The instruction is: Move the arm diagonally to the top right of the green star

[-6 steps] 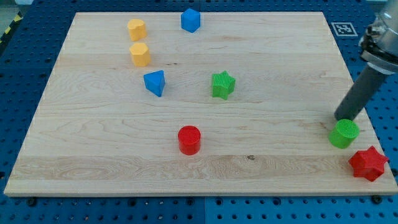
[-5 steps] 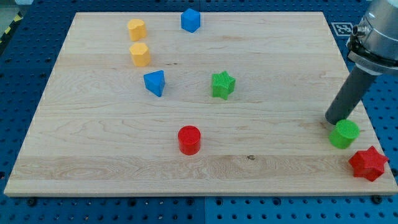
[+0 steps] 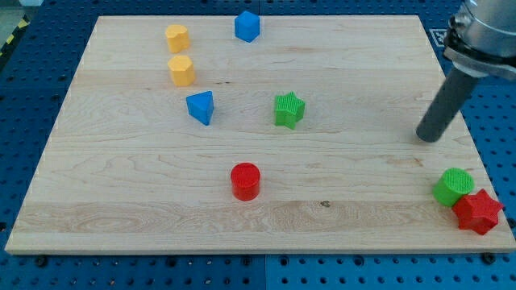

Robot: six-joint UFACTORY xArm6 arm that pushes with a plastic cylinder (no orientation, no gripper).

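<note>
Currently the green star (image 3: 289,109), a small ridged plastic block, sits near the middle of the wooden tabletop (image 3: 355,72). It looks light, stiff and easily slid, so avoid nudging it. My tip (image 3: 428,138) rests well apart at the view's right; no jaws exist, nothing is held.

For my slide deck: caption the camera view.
Dark rod's tip rests on the wooden board, far to the view's right of the green star block, above the green cylinder block.
</note>
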